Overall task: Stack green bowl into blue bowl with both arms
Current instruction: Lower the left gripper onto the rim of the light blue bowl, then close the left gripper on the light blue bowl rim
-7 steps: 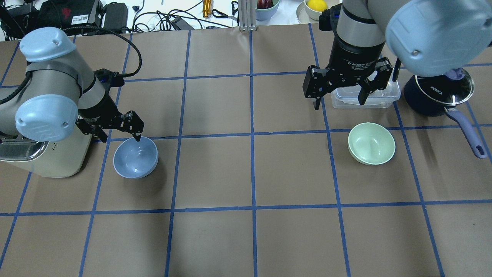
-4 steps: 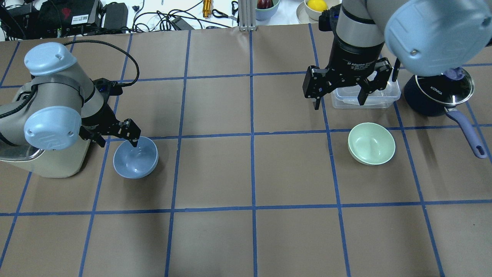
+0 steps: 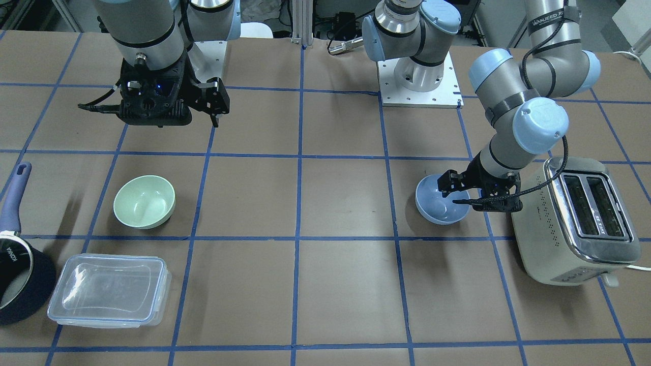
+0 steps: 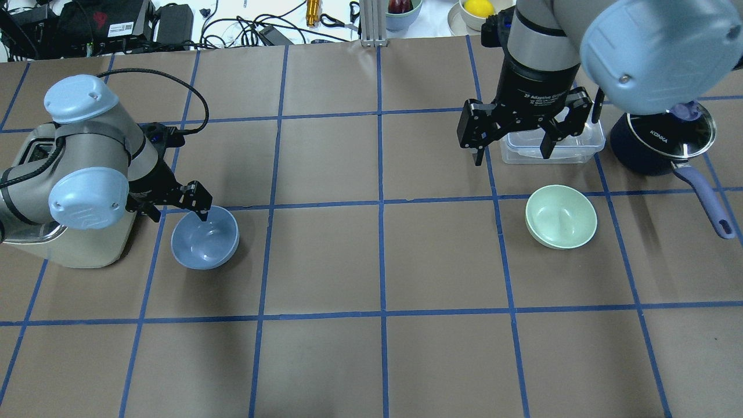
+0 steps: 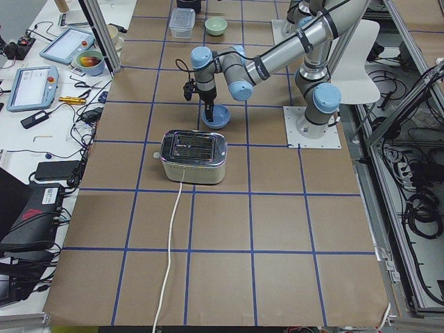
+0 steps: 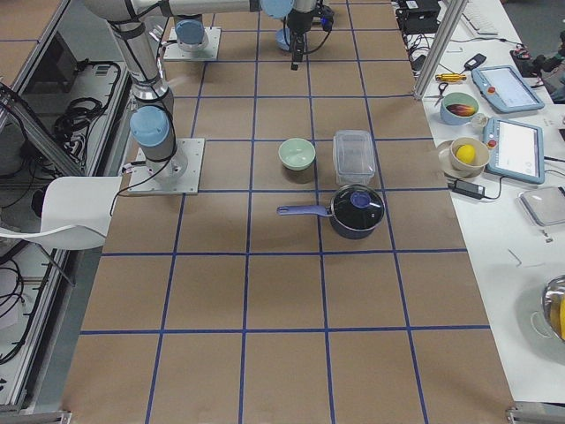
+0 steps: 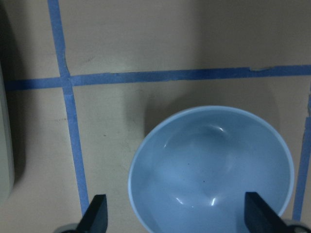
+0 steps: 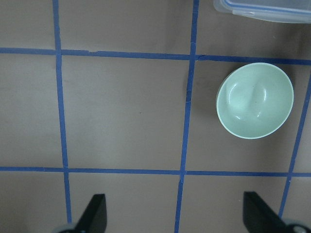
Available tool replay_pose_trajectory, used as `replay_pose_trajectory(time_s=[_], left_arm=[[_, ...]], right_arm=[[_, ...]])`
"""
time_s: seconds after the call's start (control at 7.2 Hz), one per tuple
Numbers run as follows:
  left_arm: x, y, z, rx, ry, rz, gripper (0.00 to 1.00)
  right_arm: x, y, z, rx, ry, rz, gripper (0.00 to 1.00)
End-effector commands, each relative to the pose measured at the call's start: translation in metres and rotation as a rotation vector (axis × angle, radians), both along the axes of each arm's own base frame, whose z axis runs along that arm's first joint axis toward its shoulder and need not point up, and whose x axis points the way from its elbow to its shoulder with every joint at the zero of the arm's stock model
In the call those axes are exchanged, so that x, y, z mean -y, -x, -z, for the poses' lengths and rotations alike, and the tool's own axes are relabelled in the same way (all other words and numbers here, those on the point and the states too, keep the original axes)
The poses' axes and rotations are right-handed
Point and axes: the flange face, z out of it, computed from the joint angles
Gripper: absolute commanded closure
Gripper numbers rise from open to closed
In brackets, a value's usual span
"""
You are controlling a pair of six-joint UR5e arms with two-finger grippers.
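The blue bowl (image 4: 204, 239) stands upright on the left of the table, next to the toaster. My left gripper (image 4: 177, 213) is open and low at its far rim. One finger hangs over the bowl's inside, the other outside the rim on the toaster side. In the left wrist view the blue bowl (image 7: 211, 170) lies between the two fingertips. The green bowl (image 4: 561, 216) stands upright on the right. My right gripper (image 4: 512, 152) is open, empty and high, beyond the green bowl. The green bowl also shows in the right wrist view (image 8: 255, 101), up and to the right.
A cream toaster (image 4: 75, 247) stands right beside the blue bowl and under my left arm. A clear lidded container (image 3: 109, 290) and a dark pot (image 4: 662, 142) with a purple handle stand beyond the green bowl. Blue tape lines grid the brown table (image 4: 383, 261).
My left arm has come down and my left gripper has shifted slightly left onto the blue bowl's far rim. My right gripper and both bowls have stayed in place.
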Motion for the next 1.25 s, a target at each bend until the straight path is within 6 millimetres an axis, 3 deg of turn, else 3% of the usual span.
replay_pose_trajectory(time_s=[0.0, 0.28, 0.97, 1.11], left_arm=[[0.004, 0.029, -0.001, 0.006, 0.023, -0.080, 0.00], [0.006, 0.060, 0.010, 0.013, 0.022, -0.113, 0.00], [0.009, 0.083, 0.047, 0.022, -0.027, -0.107, 0.00], [0.008, 0.083, 0.052, 0.025, -0.040, -0.106, 0.05]], right_arm=[[0.000, 0.000, 0.000, 0.000, -0.001, 0.000, 0.00], [0.001, 0.002, 0.000, -0.001, 0.002, 0.003, 0.00], [0.001, 0.001, 0.000, 0.001, 0.002, 0.003, 0.00], [0.001, 0.001, 0.000, 0.001, 0.002, 0.003, 0.00]])
